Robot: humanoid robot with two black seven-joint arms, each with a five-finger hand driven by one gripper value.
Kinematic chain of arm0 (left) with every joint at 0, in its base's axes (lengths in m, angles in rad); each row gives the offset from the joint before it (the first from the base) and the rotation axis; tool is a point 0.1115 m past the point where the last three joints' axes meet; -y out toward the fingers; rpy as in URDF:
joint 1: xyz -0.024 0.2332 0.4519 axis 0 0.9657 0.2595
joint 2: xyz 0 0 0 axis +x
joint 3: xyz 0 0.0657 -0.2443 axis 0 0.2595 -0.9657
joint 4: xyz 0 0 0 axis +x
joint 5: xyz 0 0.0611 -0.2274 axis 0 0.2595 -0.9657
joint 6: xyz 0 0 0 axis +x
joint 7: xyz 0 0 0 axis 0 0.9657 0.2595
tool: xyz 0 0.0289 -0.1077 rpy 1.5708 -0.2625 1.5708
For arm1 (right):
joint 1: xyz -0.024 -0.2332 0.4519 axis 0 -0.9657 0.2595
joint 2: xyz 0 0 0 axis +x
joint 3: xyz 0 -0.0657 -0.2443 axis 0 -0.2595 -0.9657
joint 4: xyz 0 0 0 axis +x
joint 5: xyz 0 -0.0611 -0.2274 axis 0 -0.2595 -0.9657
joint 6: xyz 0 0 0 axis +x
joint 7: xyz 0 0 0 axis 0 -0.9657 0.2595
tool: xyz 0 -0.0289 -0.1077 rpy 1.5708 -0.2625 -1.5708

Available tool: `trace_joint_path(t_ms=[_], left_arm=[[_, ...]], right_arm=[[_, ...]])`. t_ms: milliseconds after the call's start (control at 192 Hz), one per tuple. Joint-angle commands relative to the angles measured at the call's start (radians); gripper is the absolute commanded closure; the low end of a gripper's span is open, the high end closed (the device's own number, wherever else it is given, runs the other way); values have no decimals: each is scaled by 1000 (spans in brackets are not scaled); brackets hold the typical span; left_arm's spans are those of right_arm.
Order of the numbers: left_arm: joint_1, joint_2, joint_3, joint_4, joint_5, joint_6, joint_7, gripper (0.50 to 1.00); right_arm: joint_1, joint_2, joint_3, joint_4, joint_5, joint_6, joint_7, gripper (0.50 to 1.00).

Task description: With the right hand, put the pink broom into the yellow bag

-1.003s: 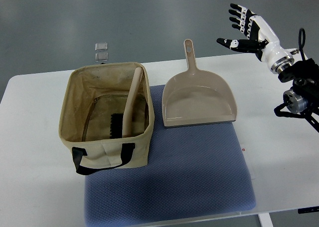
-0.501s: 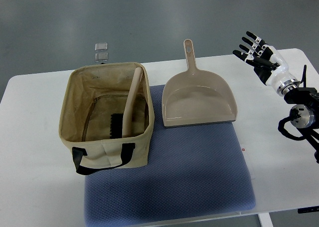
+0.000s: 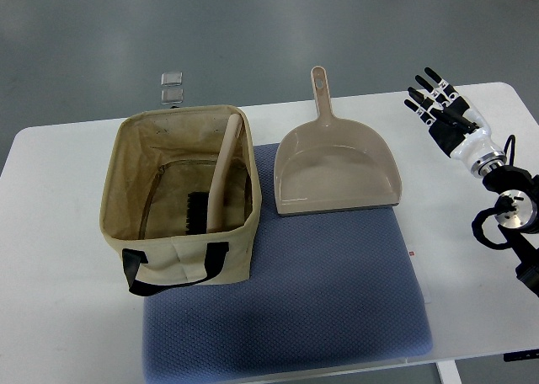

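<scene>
The pink broom (image 3: 221, 173) stands inside the yellow cloth bag (image 3: 180, 258), its handle leaning on the bag's far right rim and its black bristles down on the bag floor. My right hand (image 3: 440, 104) is over the right side of the table, well apart from the bag, fingers spread and holding nothing. The left arm is out of view.
A pink dustpan (image 3: 334, 165) lies on the blue mat (image 3: 320, 300) right of the bag, handle pointing away. The white table (image 3: 50, 317) carries the mat. Two small clear cubes (image 3: 172, 88) sit on the floor beyond the table's far edge.
My right hand has come down and toward the right side of the table, away from the dustpan, staying open. The broom and bag have not moved.
</scene>
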Motion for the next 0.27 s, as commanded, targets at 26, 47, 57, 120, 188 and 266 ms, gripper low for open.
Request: trace_joint_path(t_ms=[26, 47, 57, 120, 188, 266], left_arm=[[0, 0, 0, 0, 0, 0, 0, 500], [0, 0, 0, 0, 0, -1, 0, 500], [0, 0, 0, 0, 0, 0, 0, 500], [0, 0, 0, 0, 0, 0, 0, 500], [0, 0, 0, 0, 0, 0, 0, 500], [0, 0, 0, 0, 0, 0, 0, 500]], right_arm=[[-3, 24, 48, -5, 0, -17, 7, 570], [-3, 27, 53, -5, 0, -18, 7, 570], [-3, 30, 54, -5, 0, -20, 7, 570], [-3, 33, 54, -5, 0, -25, 7, 570], [-4, 33, 56, -5, 0, -25, 7, 570], [-9, 35, 54, -5, 0, -25, 7, 570]])
